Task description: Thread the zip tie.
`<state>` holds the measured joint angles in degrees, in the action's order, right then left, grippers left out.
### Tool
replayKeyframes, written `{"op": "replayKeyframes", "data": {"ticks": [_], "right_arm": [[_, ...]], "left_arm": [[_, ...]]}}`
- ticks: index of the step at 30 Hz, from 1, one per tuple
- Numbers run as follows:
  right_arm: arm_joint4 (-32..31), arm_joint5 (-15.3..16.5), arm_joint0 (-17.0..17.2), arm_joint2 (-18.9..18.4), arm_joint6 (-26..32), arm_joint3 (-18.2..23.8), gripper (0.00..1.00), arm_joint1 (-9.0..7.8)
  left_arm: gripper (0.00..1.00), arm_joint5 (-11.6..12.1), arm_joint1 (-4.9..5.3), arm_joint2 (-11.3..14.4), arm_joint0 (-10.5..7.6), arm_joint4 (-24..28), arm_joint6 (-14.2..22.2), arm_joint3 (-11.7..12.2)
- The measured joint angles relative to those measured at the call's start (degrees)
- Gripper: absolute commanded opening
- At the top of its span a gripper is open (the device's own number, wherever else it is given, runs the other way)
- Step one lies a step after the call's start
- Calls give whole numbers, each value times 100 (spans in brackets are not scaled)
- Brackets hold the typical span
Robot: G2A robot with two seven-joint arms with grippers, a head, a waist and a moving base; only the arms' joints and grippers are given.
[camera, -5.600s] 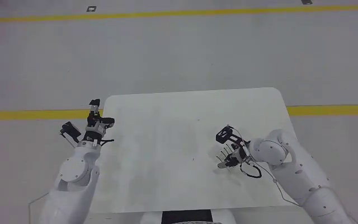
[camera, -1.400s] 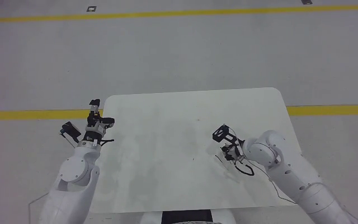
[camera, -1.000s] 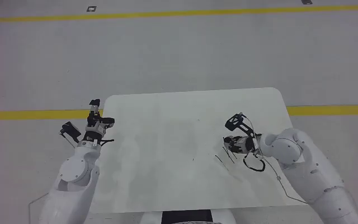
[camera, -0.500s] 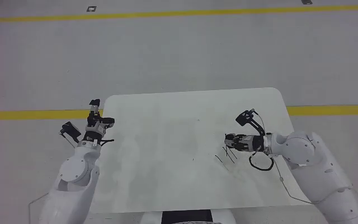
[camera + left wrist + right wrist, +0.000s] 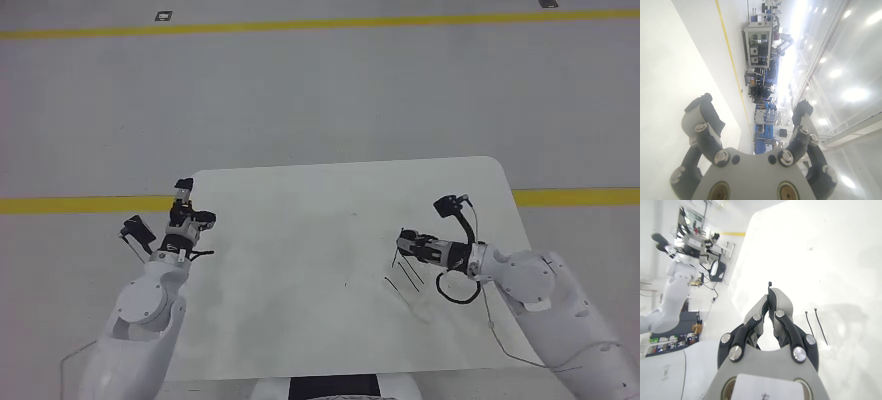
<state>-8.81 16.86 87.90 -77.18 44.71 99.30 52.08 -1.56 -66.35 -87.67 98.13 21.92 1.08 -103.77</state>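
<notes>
White desk (image 5: 300,300), grey floor beyond. My right tool (image 5: 769,302) clenched on zip tie (image 5: 769,284), near spare ties (image 5: 819,325); head pokes past fingertips. My left tool (image 5: 755,103) released, well apart from spare ties. Risk: thin tie may twist or slip in pinch, spoiling threading.

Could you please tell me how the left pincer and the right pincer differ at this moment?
The left pincer is open and empty; the right pincer is shut on a zip tie. The left pincer sits at the left edge of the table; the right pincer is over its right part, near three loose zip ties. Both share the same black-fingered build.
</notes>
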Motion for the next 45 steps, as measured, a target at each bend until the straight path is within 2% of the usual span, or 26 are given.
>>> {"op": "replayKeyframes", "data": {"ticks": [6, 11, 22, 25, 28, 31, 34, 39, 45], "right_arm": [[528, 215, 239, 40, -718, -146, 0, 65], [828, 265, 284, 99, -942, -205, 0, 106], [866, 260, 278, 110, -934, -223, 0, 110], [836, 257, 292, 187, -1106, -211, 0, 137], [980, 263, 287, 281, -1167, -94, 0, 169], [1128, 263, 288, 255, -882, 11, 0, 166], [1260, 263, 320, 153, -508, 75, 0, 152], [1482, 262, 324, 5, 119, 202, 0, 151], [1485, 262, 323, 2, 123, 198, 0, 152]], "left_arm": [[100, -87, -68, 689, -250, -290, 146, -19], [100, -166, -120, 1267, -408, -500, 379, -26], [100, -162, -121, 1313, -422, -514, 428, -22], [100, -84, -138, 1518, -489, -620, 599, -57], [100, -21, -166, 1802, -638, -834, 693, -26], [100, -14, -200, 1980, -781, -895, 593, 44], [100, -10, -212, 1991, -857, -940, 482, 108], [100, 55, -208, 1943, -843, -953, 466, 111], [100, 52, -208, 1944, -844, -953, 466, 111]]}}
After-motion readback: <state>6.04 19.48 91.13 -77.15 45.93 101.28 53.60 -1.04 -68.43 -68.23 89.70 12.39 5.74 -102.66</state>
